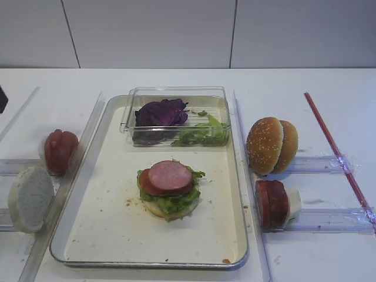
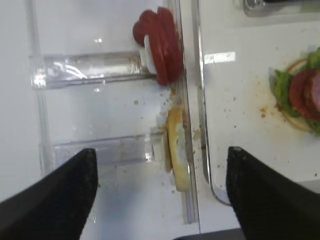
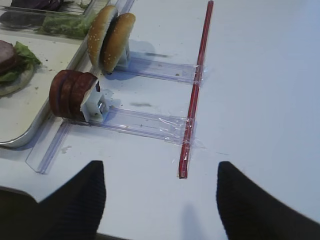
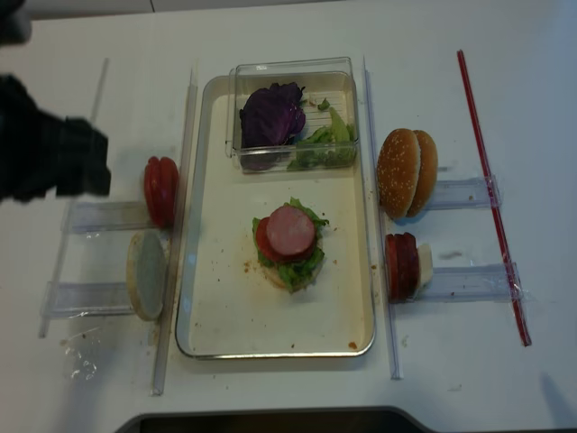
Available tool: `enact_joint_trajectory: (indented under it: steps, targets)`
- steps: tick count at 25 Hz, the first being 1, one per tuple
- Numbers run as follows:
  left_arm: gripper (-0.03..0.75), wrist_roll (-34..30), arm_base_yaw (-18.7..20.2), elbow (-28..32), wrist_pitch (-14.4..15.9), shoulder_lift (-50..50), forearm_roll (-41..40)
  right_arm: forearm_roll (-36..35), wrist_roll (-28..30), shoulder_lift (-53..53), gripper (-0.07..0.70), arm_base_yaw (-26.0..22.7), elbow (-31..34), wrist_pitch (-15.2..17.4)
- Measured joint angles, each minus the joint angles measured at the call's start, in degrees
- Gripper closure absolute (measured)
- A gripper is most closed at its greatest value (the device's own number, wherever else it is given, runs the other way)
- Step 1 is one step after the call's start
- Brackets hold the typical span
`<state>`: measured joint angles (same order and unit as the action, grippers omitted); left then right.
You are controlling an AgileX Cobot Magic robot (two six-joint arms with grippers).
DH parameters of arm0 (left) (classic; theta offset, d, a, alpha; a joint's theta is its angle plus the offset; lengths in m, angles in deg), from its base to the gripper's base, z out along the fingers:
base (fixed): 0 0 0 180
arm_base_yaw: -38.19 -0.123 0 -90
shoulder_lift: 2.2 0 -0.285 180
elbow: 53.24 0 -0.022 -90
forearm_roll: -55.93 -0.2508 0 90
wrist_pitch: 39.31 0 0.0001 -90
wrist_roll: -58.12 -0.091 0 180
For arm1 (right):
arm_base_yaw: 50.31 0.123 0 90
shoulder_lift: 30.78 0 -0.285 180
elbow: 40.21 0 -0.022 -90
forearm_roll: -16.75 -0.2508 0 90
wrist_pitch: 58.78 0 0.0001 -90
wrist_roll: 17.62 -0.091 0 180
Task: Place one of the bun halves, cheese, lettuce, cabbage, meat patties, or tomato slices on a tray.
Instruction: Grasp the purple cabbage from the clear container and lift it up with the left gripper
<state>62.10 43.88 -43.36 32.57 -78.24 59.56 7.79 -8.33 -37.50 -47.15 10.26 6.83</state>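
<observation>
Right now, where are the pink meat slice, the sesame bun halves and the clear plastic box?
pink meat slice (image 1: 170,174): exterior high view, centre of its top face.
sesame bun halves (image 1: 265,145): exterior high view, seeded crust of the nearer half.
clear plastic box (image 4: 236,115): realsense high view, left wall.

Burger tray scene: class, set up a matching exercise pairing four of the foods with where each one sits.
Things:
1. purple cabbage
2. meat patty
3. sesame bun halves
4. pale bun half

Places:
A. top of the stack on the tray
B. standing right of the tray
C. inside the clear box
D. standing left of the tray

Pairs: 1-C, 2-A, 3-B, 4-D
</observation>
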Motion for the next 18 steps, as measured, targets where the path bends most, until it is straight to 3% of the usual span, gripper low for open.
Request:
enact_joint_trajectory:
  steps: [8, 15, 18]
  targets:
    - [0.209, -1.4, 0.0, -14.2, -0.1, -14.4, 0.0, 0.0, 0.0, 0.0, 0.129, 0.0, 0.0, 0.0]
    - [0.21, -3.3, 0.1, -21.3, -0.2, -22.3, 0.0, 0.0, 0.0, 0.0, 0.129, 0.0, 0.0, 0.0]
    - [0.21, -3.4, 2.0, -24.6, -0.2, -25.8, -0.1, 0.0, 0.0, 0.0, 0.129, 0.0, 0.0, 0.0]
